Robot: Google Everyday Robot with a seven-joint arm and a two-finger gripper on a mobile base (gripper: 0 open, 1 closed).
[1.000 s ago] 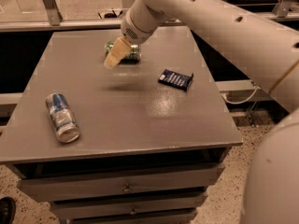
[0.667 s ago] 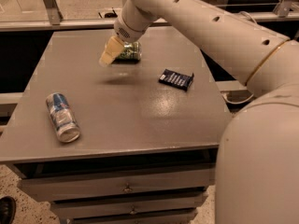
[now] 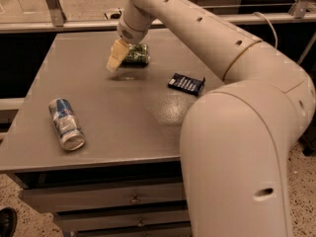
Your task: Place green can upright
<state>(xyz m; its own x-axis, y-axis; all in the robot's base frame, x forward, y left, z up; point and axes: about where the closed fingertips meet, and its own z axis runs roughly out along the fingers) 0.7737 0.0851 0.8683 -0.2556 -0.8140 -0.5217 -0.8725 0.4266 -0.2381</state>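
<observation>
We see a blue-and-silver can [image 3: 65, 124] lying on its side at the left of the surface [image 3: 123, 117], no part of the job. Farther back, our end effector [image 3: 120, 58] meets the green can [image 3: 138, 54], which seems to be on its side, presumably to stand it up. It does not grip yet. A dark packet [image 3: 186, 83] lies to the right.

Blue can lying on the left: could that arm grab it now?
Probably not yet: the gripper, over the far side of the table, is only at the green can. Otherwise nothing blocks the way to the blue can.
</observation>
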